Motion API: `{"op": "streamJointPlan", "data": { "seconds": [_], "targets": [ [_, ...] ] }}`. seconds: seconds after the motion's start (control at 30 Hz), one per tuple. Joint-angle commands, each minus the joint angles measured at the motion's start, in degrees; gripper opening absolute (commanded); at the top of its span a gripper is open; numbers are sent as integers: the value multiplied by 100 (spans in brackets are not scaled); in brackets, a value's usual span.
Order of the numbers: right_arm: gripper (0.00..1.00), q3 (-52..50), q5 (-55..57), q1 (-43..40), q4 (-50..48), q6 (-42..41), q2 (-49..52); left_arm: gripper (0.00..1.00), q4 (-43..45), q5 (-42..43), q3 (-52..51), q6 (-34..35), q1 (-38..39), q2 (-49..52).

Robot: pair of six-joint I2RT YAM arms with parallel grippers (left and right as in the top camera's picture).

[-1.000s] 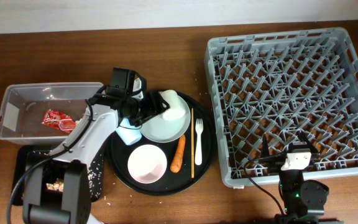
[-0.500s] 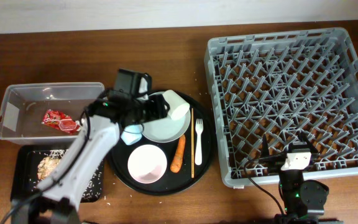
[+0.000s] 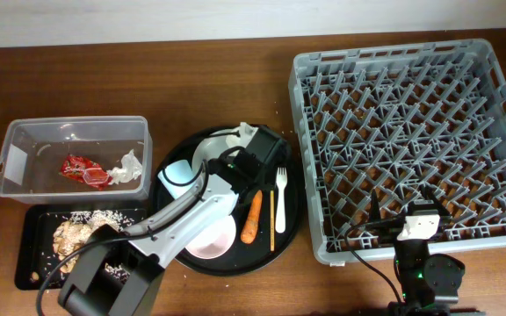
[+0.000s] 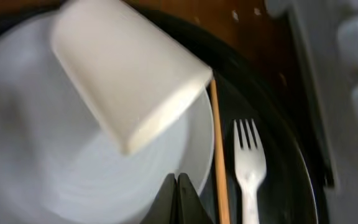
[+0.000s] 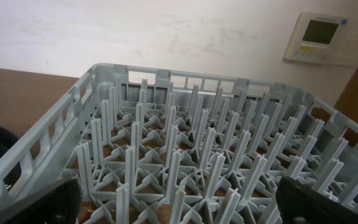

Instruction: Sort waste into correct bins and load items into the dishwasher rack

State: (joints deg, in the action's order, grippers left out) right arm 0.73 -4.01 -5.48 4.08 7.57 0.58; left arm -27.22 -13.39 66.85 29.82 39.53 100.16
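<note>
Waste from overhead: a red crinkled wrapper (image 3: 84, 169) and white crumpled tissue (image 3: 128, 167) lie in the clear rectangular plastic tub (image 3: 25, 132), rice-like scraps (image 3: 75, 233) in the shallow black rectangular tray (image 3: 33, 263), and the small orange carrot (image 3: 252, 217) on the large round black tray (image 3: 292, 219), left of the big grey pegged plastic rack (image 3: 411, 114). On the left wrist view the left gripper (image 4: 178, 194) is clenched empty over the pale grey-green plate (image 4: 36, 162), where the white cup (image 4: 129, 81) lies tipped. On the right wrist view the right gripper (image 5: 179, 208) gapes wide above the rack

A round black tray (image 3: 292, 215) sits on the brown wooden table (image 3: 209, 79) — white wall (image 3: 148, 16) behind.
</note>
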Motion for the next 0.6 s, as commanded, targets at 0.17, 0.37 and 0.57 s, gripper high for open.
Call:
{"op": "streamJointPlan", "data": {
  "seconds": [0.17, 0.37, 0.57],
  "targets": [
    [99, -42, 13, 22, 7, -9, -37, 0, 431, -470, -13, 33, -72, 437],
    [99, -42, 13, 22, 7, -9, -37, 0, 387, -894, -13, 28, -549, 437],
    [99, -42, 13, 22, 7, -9, -37, 0, 249, -896, -11, -404, -1012, 402]
  ]
}}
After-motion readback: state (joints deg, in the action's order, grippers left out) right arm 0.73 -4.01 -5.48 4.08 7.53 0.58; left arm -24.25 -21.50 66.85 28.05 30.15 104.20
